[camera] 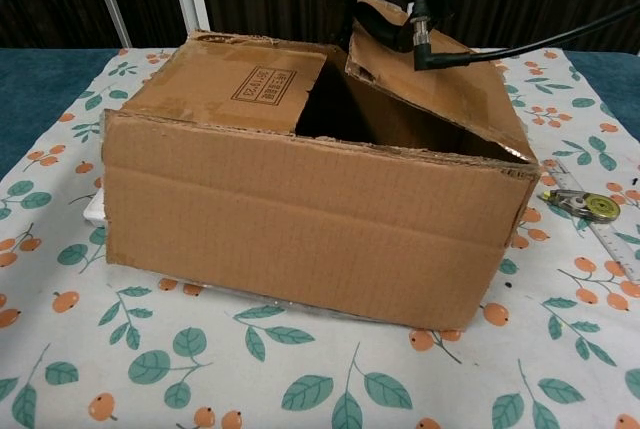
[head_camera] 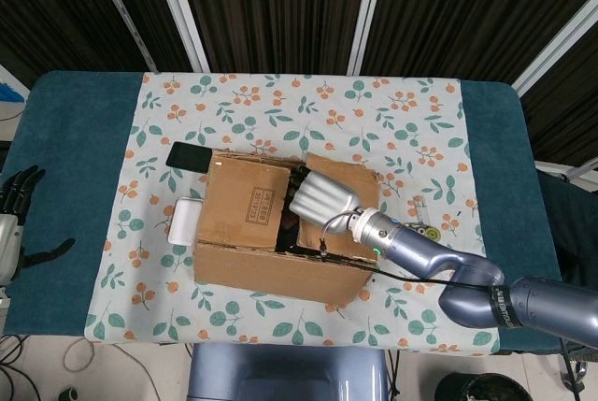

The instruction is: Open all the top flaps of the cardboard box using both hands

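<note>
box (head_camera: 271, 233) mid-tabletop | right hand (head_camera: 320, 197) fingers hooked under right flap (camera: 440, 89), part-raised | left hand (head_camera: 11, 223) spread, idle off left edge | risk: flap slips off fingertips, drops shut
</note>
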Robot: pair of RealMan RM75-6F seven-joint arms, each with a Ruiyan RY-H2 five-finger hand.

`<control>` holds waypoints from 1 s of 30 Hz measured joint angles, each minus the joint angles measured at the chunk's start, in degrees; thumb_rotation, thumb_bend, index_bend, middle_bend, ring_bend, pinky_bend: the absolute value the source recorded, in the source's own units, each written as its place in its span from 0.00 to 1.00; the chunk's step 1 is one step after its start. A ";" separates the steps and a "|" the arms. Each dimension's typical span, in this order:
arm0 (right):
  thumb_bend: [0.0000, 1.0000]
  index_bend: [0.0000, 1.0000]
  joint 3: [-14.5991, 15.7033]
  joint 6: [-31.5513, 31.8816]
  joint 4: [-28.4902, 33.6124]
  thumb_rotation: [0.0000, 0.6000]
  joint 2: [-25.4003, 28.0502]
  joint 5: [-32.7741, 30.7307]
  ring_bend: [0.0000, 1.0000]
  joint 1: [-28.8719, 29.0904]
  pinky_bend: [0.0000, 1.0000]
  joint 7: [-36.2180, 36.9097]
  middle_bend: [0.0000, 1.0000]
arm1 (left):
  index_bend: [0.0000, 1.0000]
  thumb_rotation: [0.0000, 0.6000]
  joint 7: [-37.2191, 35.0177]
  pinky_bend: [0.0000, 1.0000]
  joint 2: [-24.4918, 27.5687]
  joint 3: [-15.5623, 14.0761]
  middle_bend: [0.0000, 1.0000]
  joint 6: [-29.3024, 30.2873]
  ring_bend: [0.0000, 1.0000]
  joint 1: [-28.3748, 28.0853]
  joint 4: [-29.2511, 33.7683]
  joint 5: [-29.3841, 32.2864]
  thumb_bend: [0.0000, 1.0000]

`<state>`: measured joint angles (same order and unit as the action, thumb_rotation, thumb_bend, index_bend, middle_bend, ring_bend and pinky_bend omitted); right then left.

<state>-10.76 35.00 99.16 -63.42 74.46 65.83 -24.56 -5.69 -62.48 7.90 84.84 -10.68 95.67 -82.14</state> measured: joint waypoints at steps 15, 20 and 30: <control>1.00 0.65 0.20 -2.08 1.98 1.00 5.06 -3.18 0.23 1.13 0.24 -0.46 0.44 | 0.05 1.00 0.10 0.20 0.19 -0.04 0.04 0.16 0.02 0.11 0.29 -0.50 0.07; 1.00 0.65 0.31 -2.45 2.18 1.00 6.34 -3.77 0.23 1.37 0.24 -0.35 0.42 | 0.05 1.00 0.15 0.20 0.19 -0.06 0.04 0.07 0.02 0.09 0.28 -0.54 0.07; 1.00 0.65 0.52 -2.74 2.93 1.00 9.15 -4.97 0.22 1.99 0.23 -1.35 0.40 | 0.05 1.00 0.04 0.20 0.34 -0.10 0.04 0.12 0.02 0.14 0.40 -0.83 0.07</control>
<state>-10.24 32.26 102.08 -54.26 69.49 67.81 -25.91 -5.65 -62.13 7.80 84.96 -10.55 96.07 -82.98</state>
